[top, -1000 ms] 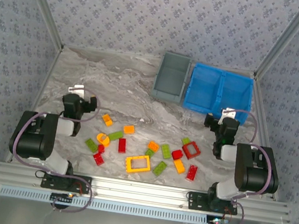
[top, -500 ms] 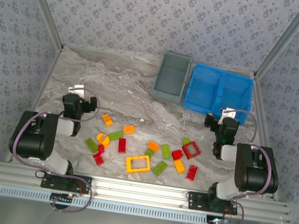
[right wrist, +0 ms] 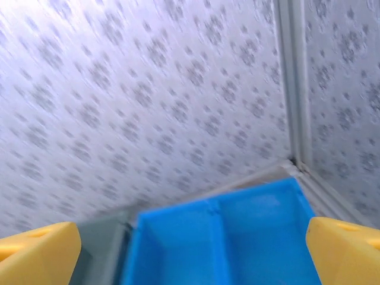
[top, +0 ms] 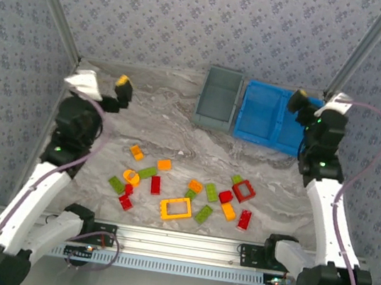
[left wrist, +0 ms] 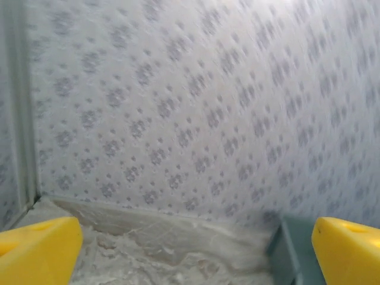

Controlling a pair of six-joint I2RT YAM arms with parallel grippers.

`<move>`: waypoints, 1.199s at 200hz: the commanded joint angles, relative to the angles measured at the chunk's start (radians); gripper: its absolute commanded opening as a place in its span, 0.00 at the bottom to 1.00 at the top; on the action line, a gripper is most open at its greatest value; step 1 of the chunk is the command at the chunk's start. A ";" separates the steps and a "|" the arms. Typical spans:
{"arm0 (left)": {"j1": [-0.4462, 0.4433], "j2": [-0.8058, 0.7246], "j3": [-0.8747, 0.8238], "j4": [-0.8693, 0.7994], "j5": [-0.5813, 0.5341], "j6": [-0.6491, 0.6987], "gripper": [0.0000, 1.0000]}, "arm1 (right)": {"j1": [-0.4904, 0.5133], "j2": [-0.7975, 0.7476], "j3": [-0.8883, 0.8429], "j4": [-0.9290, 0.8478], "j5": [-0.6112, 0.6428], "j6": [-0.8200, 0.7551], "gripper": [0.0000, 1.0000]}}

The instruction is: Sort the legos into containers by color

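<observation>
The left pincer (top: pixel 103 86), upper left, and right pincer (top: pixel 318 102), near the bright-blue divided plastic bin (top: pixel 259 115) beside the small grey plastic bin (top: pixel 204 103), gape empty; the red, green and yellow plastic legos (top: pixel 195 185) lie unsorted at lower centre, so next one pincer must descend onto a brick.

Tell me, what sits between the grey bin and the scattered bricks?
Nothing. The top view shows a bare stretch of marbled table between the grey bin and the nearest bricks.
</observation>
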 commanded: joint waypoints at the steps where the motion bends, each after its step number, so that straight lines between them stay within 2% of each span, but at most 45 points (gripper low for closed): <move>1: 0.069 0.007 0.049 -0.393 0.178 -0.313 0.99 | 0.026 0.129 0.105 -0.437 -0.157 0.131 1.00; 7: 0.068 0.028 0.066 -0.413 0.246 -0.330 0.99 | 0.072 0.175 0.181 -0.504 -0.097 0.118 0.98; 17: 0.034 0.073 0.096 -0.476 0.282 -0.357 0.99 | 0.154 0.244 0.241 -0.585 -0.022 0.095 0.94; 32: -0.051 0.142 0.136 -0.552 0.302 -0.339 0.99 | 0.242 0.346 0.295 -0.605 -0.033 0.091 0.87; 41: -0.108 0.169 0.142 -0.571 0.297 -0.330 0.99 | 0.276 0.416 0.330 -0.616 -0.036 0.102 0.88; 53: -0.171 0.194 0.136 -0.585 0.286 -0.332 0.99 | 0.310 0.508 0.386 -0.637 -0.023 0.111 0.94; 66: -0.228 0.211 0.128 -0.594 0.272 -0.337 0.99 | 0.318 0.608 0.454 -0.658 -0.025 0.129 1.00; 93: -0.340 0.227 0.102 -0.586 0.226 -0.342 0.99 | 0.302 0.810 0.590 -0.658 -0.093 0.150 1.00; 131: -0.399 0.262 0.084 -0.570 0.229 -0.353 0.99 | 0.291 1.036 0.830 -0.724 -0.109 0.140 0.98; 185: -0.409 0.281 0.094 -0.563 0.222 -0.347 0.99 | 0.264 1.247 1.110 -0.888 -0.061 0.140 0.74; 240: -0.413 0.268 0.074 -0.569 0.185 -0.362 0.99 | 0.288 1.273 1.130 -0.879 -0.077 0.130 0.33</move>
